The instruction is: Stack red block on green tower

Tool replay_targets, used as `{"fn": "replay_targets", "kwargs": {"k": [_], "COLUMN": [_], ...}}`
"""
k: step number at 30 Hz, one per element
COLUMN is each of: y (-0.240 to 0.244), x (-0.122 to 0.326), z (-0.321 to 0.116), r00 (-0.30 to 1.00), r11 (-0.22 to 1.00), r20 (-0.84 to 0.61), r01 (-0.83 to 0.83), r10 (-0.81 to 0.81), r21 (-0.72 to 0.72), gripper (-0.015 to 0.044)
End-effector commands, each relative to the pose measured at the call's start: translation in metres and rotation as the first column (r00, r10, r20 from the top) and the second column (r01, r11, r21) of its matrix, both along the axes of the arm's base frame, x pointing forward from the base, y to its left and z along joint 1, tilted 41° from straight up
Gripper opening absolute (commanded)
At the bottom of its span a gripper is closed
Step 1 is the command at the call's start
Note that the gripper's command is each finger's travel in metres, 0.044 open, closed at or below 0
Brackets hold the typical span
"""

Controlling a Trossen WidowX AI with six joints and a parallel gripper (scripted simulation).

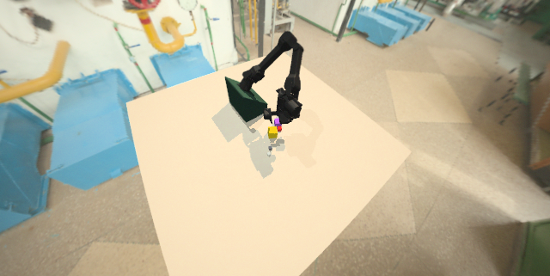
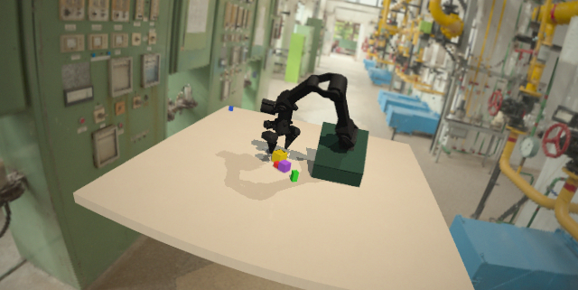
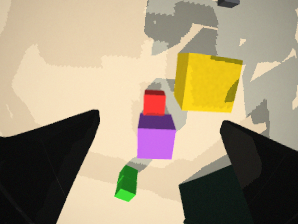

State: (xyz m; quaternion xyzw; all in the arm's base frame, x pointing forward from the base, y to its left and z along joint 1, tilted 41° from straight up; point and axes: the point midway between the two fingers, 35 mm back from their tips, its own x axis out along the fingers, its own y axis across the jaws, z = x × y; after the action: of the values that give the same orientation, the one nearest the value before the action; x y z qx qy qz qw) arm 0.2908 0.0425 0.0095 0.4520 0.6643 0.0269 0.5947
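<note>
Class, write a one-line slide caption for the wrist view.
Open gripper above red block, purple block, yellow block and green tower.

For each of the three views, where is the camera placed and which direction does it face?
Top: high above, looking down on the table; whole arm shows.
Exterior: low beside the table, facing the base; whole arm and open tool show.
Wrist: on the arm, looking down between the fingers only.
Shared: red block, purple block, yellow block.

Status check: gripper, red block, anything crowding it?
Gripper open, empty, above blocks. Red block on table, not stacked. Purple block and yellow block crowd it; green tower apart.
</note>
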Motion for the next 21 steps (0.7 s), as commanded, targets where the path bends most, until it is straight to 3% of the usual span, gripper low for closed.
{"fn": "replay_targets", "kwargs": {"k": [1,21], "y": [0.003,0.028], "x": [-0.003,-0.001], "z": [0.006,-0.021], "r00": [0.999,0.998], "r11": [0.998,0.998], "r20": [0.002,0.002], "r01": [-0.055,-0.055], "r10": [0.055,0.055], "r21": [0.024,0.025], "gripper": [0.0440,0.0440]}}
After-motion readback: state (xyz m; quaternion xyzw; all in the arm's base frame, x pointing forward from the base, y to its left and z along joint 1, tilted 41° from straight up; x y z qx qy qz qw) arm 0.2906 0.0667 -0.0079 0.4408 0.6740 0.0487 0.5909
